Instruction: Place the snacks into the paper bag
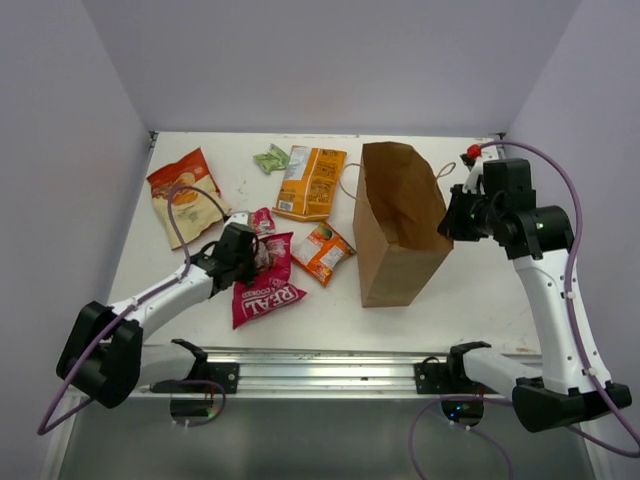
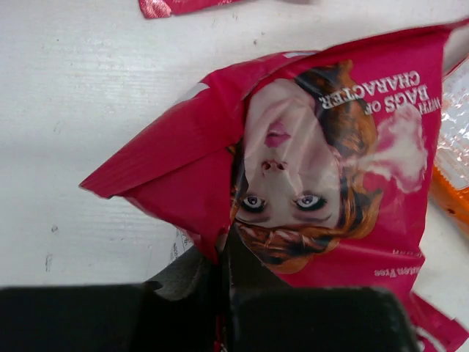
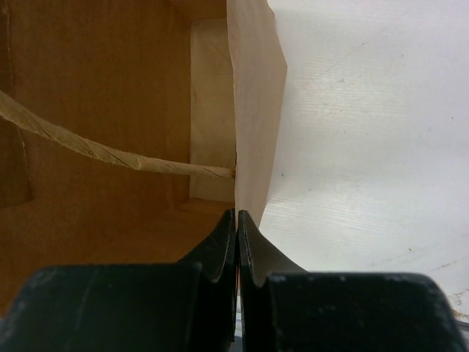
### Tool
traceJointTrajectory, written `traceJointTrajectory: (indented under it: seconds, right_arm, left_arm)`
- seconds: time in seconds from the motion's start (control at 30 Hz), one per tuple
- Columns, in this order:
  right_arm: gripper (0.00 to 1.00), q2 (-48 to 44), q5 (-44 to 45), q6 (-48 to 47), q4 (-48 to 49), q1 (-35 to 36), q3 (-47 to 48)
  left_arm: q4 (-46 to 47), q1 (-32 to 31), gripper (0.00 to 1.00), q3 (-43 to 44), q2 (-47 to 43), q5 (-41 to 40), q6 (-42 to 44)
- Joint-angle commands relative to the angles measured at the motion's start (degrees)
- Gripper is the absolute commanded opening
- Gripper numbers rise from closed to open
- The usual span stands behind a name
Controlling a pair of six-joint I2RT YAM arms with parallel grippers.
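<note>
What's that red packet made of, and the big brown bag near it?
Red packet: looks like thin plastic or foil film with a glossy finish; it shines and holds sharp crinkles. Brown bag: seems to be matte kraft paper, with stiff creases, a thin flat wall and a handle that looks like twisted paper cord.

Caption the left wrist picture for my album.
Left tool shut on the magenta bag's edge, on a white table.
</note>
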Motion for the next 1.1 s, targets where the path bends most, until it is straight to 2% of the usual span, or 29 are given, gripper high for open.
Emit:
traceJointTrajectory:
  seconds: [0.0,0.07,0.17,0.2,0.27,0.3,0.37,0.4,0.47,0.5,0.57,0.6,0.7,0.77,0.83,0.93,1.07]
  right_arm:
    - [0.0,0.56,-1.97,-0.73,2.19,0.04,1.94]
    - [0.0,1.09,-2.15,-0.56,2.54,0.13,1.95]
    - [0.0,1.35,-2.33,-0.38,2.89,0.13,1.95]
    - [0.0,1.27,-2.33,-0.38,2.98,0.13,2.03]
    - [0.0,1.09,-1.89,-0.38,2.81,0.13,2.12]
    - [0.0,1.01,-1.45,-0.38,2.81,0.13,1.95]
    - [0.0,1.0,-1.36,-0.38,2.63,0.13,1.95]
    - [0.0,0.74,-1.27,-0.47,2.72,0.04,1.42]
    - [0.0,0.65,-1.45,-0.3,2.98,0.13,1.07]
    - [0.0,0.65,-1.53,-0.29,3.07,0.04,0.72]
    - [0.0,0.65,-1.97,0.14,3.51,0.13,0.37]
    - [0.0,0.65,-2.15,0.06,3.68,0.13,0.1]
    - [0.0,0.74,-2.41,0.23,3.95,0.13,-0.08]
    - [0.0,0.74,-2.24,0.32,3.95,0.13,-0.08]
    - [0.0,0.57,-2.15,0.15,3.95,0.13,-0.25]
    - [0.0,0.22,-2.06,0.06,3.95,0.13,-0.69]
    - [0.0,0.39,-2.06,-0.21,4.21,0.13,-1.31]
  left_arm:
    - [8.57,-0.63,0.0,2.13,0.01,0.35,4.29]
    - [5.42,-0.9,0.0,5.12,-0.95,-2.03,5.0]
    - [-0.2,-1.6,0.0,15.92,-3.76,-5.81,6.32]
    - [-0.74,-2.21,0.0,23.09,-4.38,-6.17,7.19]
    - [-1.36,-2.83,0.0,31.46,-4.3,-4.78,7.99]
    - [-1.37,-3.61,0.0,40.56,-3.51,-2.59,8.86]
    - [-0.58,-5.02,0.0,49.66,0.78,-0.73,10.36]
    - [-0.31,-7.03,0.0,58.23,2.63,1.1,12.11]
    - [2.13,-9.32,0.0,65.49,8.08,4.09,13.79]
    - [3.63,-11.16,0.0,70.74,9.57,8.2,15.1]
    - [9.84,-12.84,0.0,74.47,13.71,13.49,15.55]
    - [12.06,-14.16,0.0,77.36,15.11,19.69,15.12]
    - [15.95,-17.49,0.0,83.6,21.26,25.63,14.06]
    - [16.91,-19.17,0.0,84.07,23.91,26.17,13.01]
    - [18.31,-20.67,0.0,80.66,24.18,27.49,11.34]
    - [22.96,-21.9,0.0,72.14,23.39,29.77,10.46]
    - [24.47,-23.13,0.0,62.38,22.86,32.41,10.97]
